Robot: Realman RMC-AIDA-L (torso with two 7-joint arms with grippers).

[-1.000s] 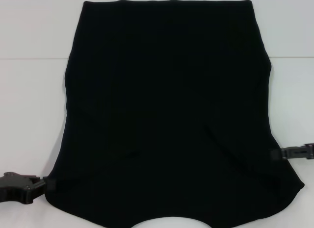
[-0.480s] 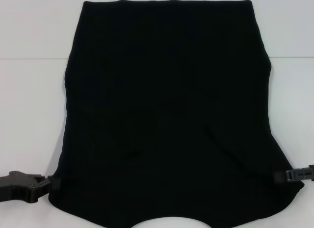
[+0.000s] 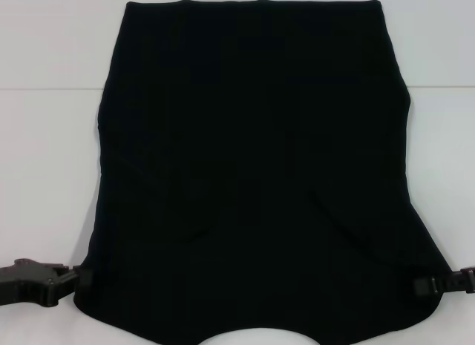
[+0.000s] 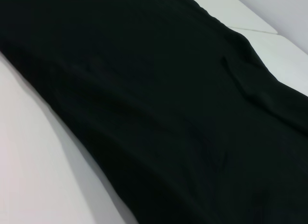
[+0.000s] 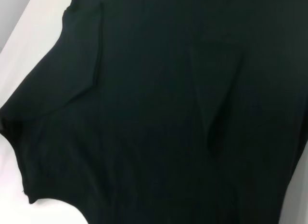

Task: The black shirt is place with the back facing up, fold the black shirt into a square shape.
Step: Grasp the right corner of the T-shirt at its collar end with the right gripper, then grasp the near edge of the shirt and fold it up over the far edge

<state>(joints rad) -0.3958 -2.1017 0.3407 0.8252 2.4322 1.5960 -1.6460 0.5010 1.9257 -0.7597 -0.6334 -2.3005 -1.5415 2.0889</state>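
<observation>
- Head view: no text, label, brand or number can be read anywhere on the black shirt [image 3: 252, 174]; the side facing up is plain black.
- Left wrist view: only plain dark cloth, nothing printed on it.
- Right wrist view: the same, plain black fabric with no lettering or tag showing.
- The white tabletop [image 3: 44, 152] carries no sign or marking either.

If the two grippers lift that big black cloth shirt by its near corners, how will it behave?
The black cloth shirt will probably sag between the left gripper and the right gripper, since it lies limp with soft creases. It looks thin, so likely light for its spread. On the smooth white table it should drag easily, though it may bunch.
</observation>
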